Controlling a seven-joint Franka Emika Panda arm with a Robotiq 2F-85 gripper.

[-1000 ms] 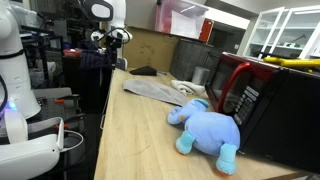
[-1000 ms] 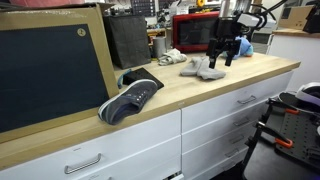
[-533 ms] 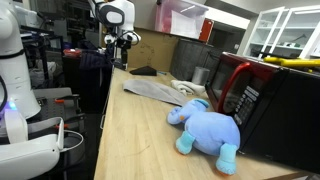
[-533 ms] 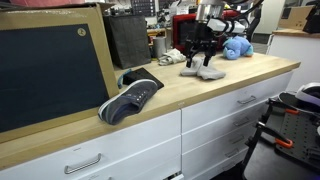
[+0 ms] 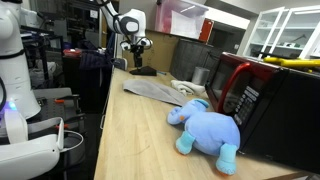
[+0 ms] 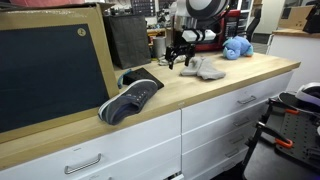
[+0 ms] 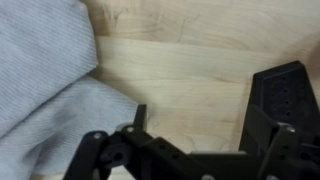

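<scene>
Claw, in an exterior view: the claw (image 5: pixel 137 47) hangs above the far end of the wooden surface (image 5: pixel 130 140). Its fingers point down and are spread wide, with nothing between them.
Grey cloth, same view: the grey cloth (image 5: pixel 155 90) lies flat and rumpled on the wood, nearer the camera than the claw and apart from it.
Neighbours, same view: a blue plush elephant (image 5: pixel 205 128) lies by the cloth's near end, against a red-and-black microwave (image 5: pixel 262 100).

Claw, in an exterior view: the claw (image 6: pixel 184 58) hovers low over the surface (image 6: pixel 230 78), just beside the grey cloth (image 6: pixel 205 70) on the side away from the plush elephant (image 6: pixel 235 48).
Along the surface, same view: a dark sneaker (image 6: pixel 130 98) sits well apart from the cloth, near the front edge. A large box with a dark panel stands behind it.
Below, same view: white drawers (image 6: pixel 230 115) run under the front edge.

Claw, wrist view: the claw (image 7: pixel 210 110) is spread wide and empty, with only bare wood (image 7: pixel 180 65) between its black fingers (image 7: pixel 283 95).
Grey cloth, wrist view: the grey cloth (image 7: pixel 40 90) fills the left of the picture, and its edge ends just short of the nearer finger — whether the two touch cannot be told.
</scene>
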